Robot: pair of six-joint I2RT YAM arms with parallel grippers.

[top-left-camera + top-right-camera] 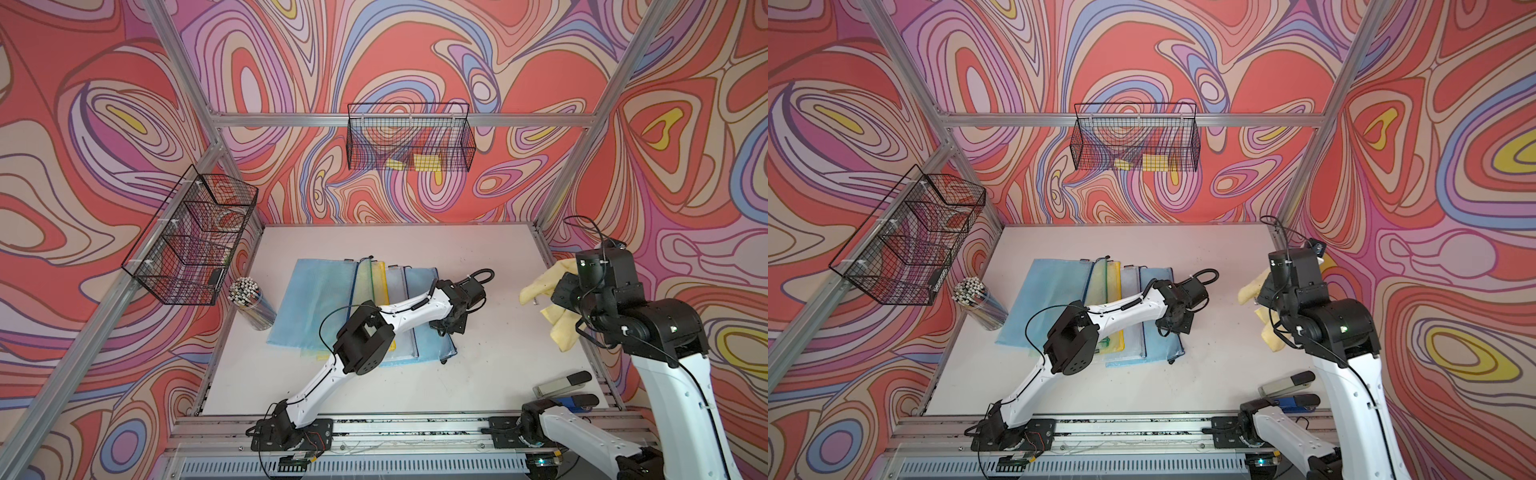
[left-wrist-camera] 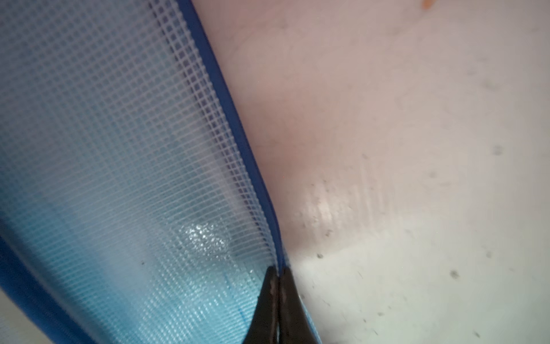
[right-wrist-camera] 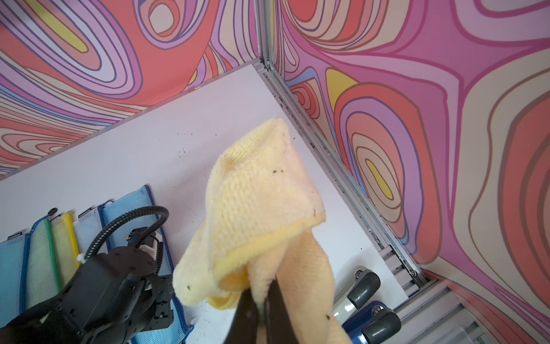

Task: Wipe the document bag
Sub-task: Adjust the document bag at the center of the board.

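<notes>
Now we're clamped.
Left gripper (image 2: 278,269) pinches blue mesh document bag (image 2: 119,149) edge, axis far-near, open white table (image 2: 416,178) beside; right gripper (image 3: 263,295) grips yellow cloth (image 3: 262,193).

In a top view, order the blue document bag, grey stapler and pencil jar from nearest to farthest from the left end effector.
1. blue document bag: its edge is pinched by the left end effector.
2. grey stapler: at the front right.
3. pencil jar: at the far left.
</notes>
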